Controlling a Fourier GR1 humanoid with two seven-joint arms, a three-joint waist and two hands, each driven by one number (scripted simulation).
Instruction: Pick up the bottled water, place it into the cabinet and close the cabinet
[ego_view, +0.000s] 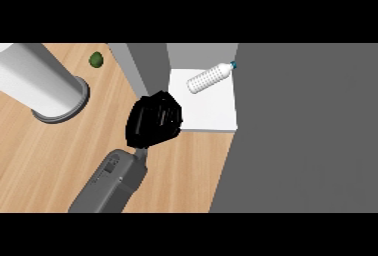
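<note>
Head view first: I take the cabinet (207, 107) as my landmark, its white inner floor open toward me with a grey wall on its left and a large grey panel (306, 125) covering everything to its right. I see the bottled water (210, 76) lying on its side on that white floor, at the far end, its blue cap pointing toward the grey panel. I have one hand (155, 120) in sight, black, at the cabinet's near left corner, overlapping the edge of the white floor; its fingers look bunched together and I see nothing held in them. It is apart from the bottle. Left of the cabinet, on the wooden worktop (52, 155), stands a tall white cylinder (40, 82), and a small green object (96, 59) lies beyond it
</note>
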